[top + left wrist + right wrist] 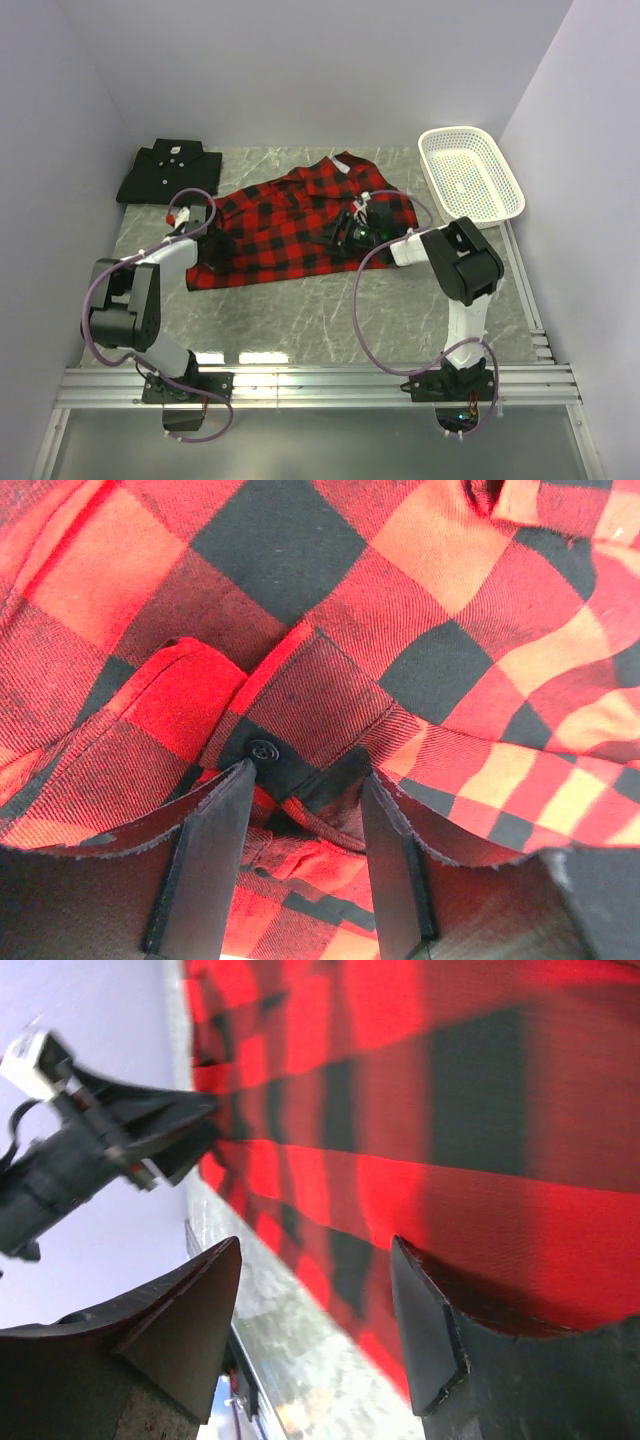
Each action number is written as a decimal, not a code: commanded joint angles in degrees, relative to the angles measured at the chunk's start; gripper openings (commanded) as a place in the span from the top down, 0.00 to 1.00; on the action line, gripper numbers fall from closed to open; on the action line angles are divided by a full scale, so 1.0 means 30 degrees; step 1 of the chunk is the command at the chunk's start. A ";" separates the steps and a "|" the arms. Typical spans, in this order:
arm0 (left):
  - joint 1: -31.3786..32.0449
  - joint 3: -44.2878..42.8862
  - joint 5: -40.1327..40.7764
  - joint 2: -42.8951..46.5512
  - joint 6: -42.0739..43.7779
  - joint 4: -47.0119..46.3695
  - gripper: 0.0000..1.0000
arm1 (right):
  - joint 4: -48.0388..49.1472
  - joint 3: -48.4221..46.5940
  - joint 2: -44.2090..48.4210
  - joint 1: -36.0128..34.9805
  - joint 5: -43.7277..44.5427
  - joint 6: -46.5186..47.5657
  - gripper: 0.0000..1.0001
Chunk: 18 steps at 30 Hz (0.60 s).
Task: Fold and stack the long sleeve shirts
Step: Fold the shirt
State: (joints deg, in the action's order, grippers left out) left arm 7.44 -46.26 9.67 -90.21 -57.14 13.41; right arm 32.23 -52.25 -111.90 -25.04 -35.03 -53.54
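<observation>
The red-and-black plaid shirt (280,225) lies spread out in the middle of the table. No white letters show on it. The plain black shirt (170,170) lies folded at the back left, collar and white buttons up. My left gripper (207,228) sits on the plaid shirt's left edge. In the left wrist view it (308,775) is open, with bunched plaid cloth and a cuff with a black button (262,749) between its fingers. My right gripper (340,232) is over the shirt's right part. It (315,1250) is open, one finger (420,1310) against the plaid cloth.
A white mesh basket (455,130) stands at the back right. Metal rails (320,385) run along the table's near edge. The marble tabletop (330,310) shows in front of the shirt. The left arm's gripper (120,1140) shows in the right wrist view.
</observation>
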 commanded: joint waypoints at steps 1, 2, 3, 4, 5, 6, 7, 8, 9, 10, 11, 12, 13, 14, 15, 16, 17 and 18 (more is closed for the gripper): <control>-0.0868 0.2088 -0.0586 -0.0515 -0.1107 0.1389 0.45 | 0.2030 0.1207 -0.0173 0.1136 -0.0045 -0.0962 0.32; -0.1130 0.2235 -0.0616 -0.0282 -0.1195 0.1448 0.45 | 0.2031 0.1592 -0.0027 0.1516 0.0189 -0.0962 0.32; -0.1191 0.2439 -0.0587 -0.0135 -0.1254 0.1477 0.45 | 0.1857 0.1973 0.0178 0.1839 0.0394 -0.0585 0.32; -0.1279 0.2500 -0.0500 0.0011 -0.1283 0.1507 0.45 | 0.0666 0.2557 0.0789 0.2596 0.0831 -0.0263 0.32; -0.1338 0.2529 -0.0441 0.0274 -0.1313 0.1565 0.45 | 0.0016 0.2795 0.1143 0.3009 0.1241 0.0118 0.32; -0.1367 0.2500 -0.0441 0.0364 -0.1255 0.1652 0.45 | -0.0368 0.3116 0.1843 0.3391 0.1797 0.0673 0.32; -0.1367 0.2442 -0.0383 0.0451 -0.1254 0.1740 0.45 | -0.0633 0.3903 0.2198 0.4323 0.1860 0.0823 0.32; -0.1396 0.2355 -0.0324 0.0452 -0.1225 0.1799 0.44 | -0.0519 0.4345 0.2578 0.4738 0.1890 0.0854 0.32; -0.1426 0.2238 -0.0324 0.0423 -0.1196 0.1800 0.44 | -0.0402 0.4756 0.2901 0.5235 0.1890 0.0796 0.32; -0.1426 0.2178 -0.0295 0.0365 -0.1196 0.1916 0.44 | -0.0285 0.5427 0.3455 0.5646 0.1948 0.0824 0.32; -0.1455 0.2091 -0.0294 0.0190 -0.1196 0.1946 0.44 | -0.0255 0.5695 0.3751 0.6491 0.1949 0.0825 0.32; -0.1484 0.2003 -0.0294 0.0131 -0.1225 0.2004 0.44 | -0.0283 0.5930 0.4218 0.6848 0.2065 0.0941 0.32; -0.1514 0.2002 -0.0265 0.0043 -0.1254 0.2063 0.44 | -0.0603 0.6309 0.4513 0.7171 0.2530 0.1000 0.32; -0.1514 0.2060 -0.0352 0.0013 -0.1254 0.2005 0.44 | -0.0809 0.6516 0.4806 0.7899 0.2854 0.1029 0.32; -0.1514 0.2061 -0.0556 0.0042 -0.1225 0.2005 0.44 | -0.1043 0.6721 0.5447 0.8167 0.3292 0.0943 0.32; -0.1514 0.2061 -0.0587 0.0100 -0.1196 0.2063 0.44 | -0.0639 0.7303 0.5772 0.8257 0.3673 0.0797 0.34; -0.1514 0.2003 -0.0587 0.0304 -0.1196 0.2121 0.44 | -0.0606 0.7541 0.6123 0.8983 0.3996 0.0302 0.36; -0.1514 0.1944 -0.0587 0.0480 -0.1080 0.2151 0.44 | -0.1563 0.7485 0.6852 0.9048 0.4638 0.0268 0.36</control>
State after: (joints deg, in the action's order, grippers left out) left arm 3.92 -42.22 5.10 -87.48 -61.82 9.54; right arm 31.44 -31.33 -95.68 0.03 -27.57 -52.75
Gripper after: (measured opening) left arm 0.555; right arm 0.647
